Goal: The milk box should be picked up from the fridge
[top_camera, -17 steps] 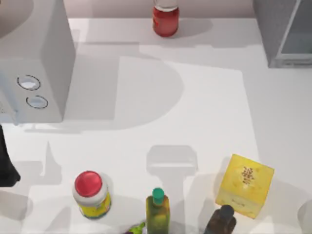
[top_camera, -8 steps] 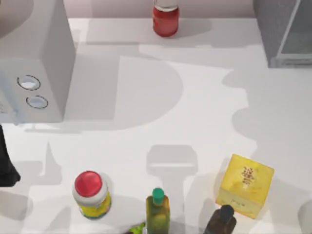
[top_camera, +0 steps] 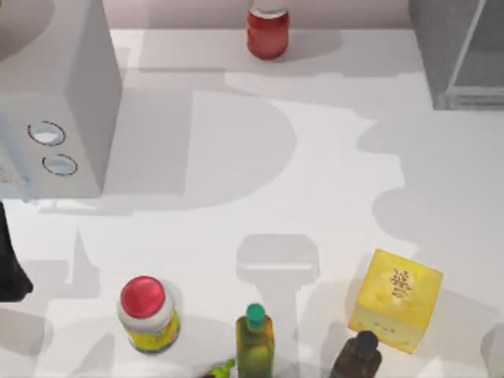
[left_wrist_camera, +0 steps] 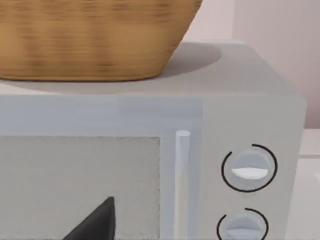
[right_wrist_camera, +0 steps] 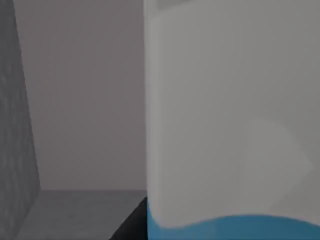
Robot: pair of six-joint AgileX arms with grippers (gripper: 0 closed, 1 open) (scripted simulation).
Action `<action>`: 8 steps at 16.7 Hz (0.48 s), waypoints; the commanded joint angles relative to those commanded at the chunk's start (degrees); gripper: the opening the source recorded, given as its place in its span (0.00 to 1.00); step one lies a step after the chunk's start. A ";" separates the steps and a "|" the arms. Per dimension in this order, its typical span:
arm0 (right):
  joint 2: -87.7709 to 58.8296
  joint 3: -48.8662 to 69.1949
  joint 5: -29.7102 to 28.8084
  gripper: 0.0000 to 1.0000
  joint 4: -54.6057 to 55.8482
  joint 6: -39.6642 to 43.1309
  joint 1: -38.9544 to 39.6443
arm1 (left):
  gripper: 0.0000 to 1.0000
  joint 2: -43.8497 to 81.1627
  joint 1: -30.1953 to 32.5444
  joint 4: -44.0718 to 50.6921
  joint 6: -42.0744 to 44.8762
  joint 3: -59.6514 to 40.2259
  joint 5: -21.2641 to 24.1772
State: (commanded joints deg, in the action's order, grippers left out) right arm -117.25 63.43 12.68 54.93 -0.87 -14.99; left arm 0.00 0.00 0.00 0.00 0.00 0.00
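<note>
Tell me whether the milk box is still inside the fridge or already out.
Inside. In the right wrist view the milk box stands upright on the fridge's grey shelf floor, with the inner walls behind and beside it.

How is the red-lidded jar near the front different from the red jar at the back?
The front jar has a red lid, white body and yellow label; the back jar has a pale lid over red contents. The front jar stands beside the green-capped bottle; the back jar stands alone by the wall. Both are upright.
</note>
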 joint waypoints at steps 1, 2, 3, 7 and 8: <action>1.53 -2.28 0.36 0.00 0.77 0.01 -0.27 | 1.00 0.00 0.00 0.00 0.00 0.00 0.00; 2.88 -5.08 0.73 0.00 1.54 0.03 -0.53 | 1.00 0.00 0.00 0.00 0.00 0.00 0.00; 4.15 -8.43 1.11 0.00 2.17 0.01 -0.76 | 1.00 0.00 0.00 0.00 0.00 0.00 0.00; 10.65 -19.11 2.48 0.00 5.59 -0.17 -1.93 | 1.00 0.00 0.00 0.00 0.00 0.00 0.00; 11.90 -20.37 2.83 0.00 6.59 -0.12 -2.33 | 1.00 0.00 0.00 0.00 0.00 0.00 0.00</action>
State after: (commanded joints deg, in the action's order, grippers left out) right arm -105.35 43.06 15.51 61.52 -0.99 -17.32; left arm 0.00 0.00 0.00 0.00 0.00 0.00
